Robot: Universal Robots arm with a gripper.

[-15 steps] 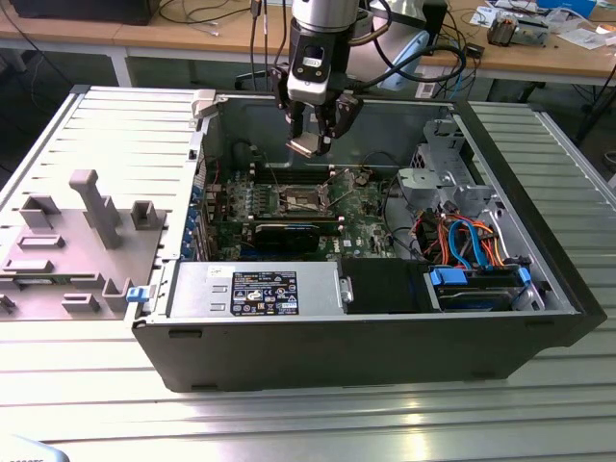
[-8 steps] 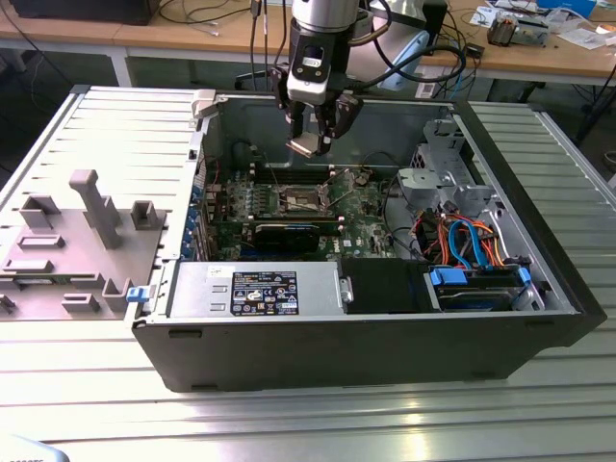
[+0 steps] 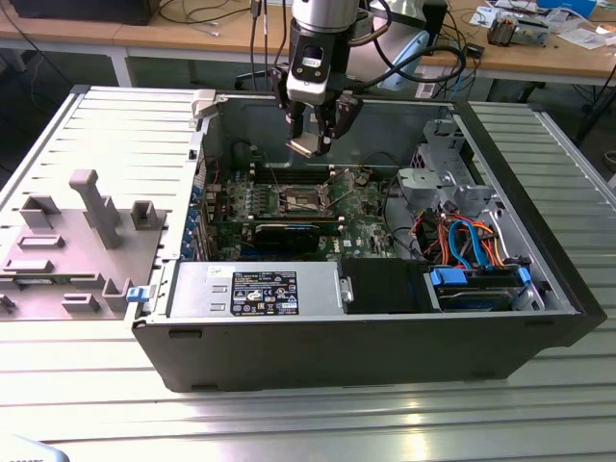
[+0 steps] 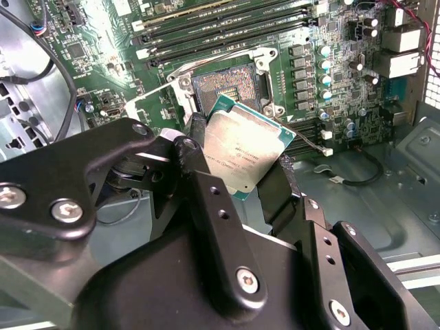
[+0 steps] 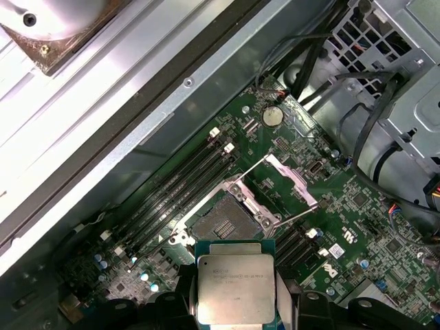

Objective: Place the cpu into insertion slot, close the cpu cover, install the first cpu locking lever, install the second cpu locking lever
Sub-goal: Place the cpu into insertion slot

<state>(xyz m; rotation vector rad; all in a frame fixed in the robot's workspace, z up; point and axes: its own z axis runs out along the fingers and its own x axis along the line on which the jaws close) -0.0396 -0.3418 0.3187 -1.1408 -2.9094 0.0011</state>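
Pincer (image 3: 310,144) clamped on cpu (image 4: 240,155), gripping two opposite edges, chip tilted. Below pincer: open computer case (image 3: 385,351) on tabletop (image 3: 289,423), motherboard (image 5: 357,206) inside. Insertion slot (image 5: 220,223) empty, under chip, apart from it. Cpu cover (image 5: 290,180) raised.

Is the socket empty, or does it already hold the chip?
Empty. The socket shows bare contacts in both wrist views, and the gripper holds the cpu up off the board.
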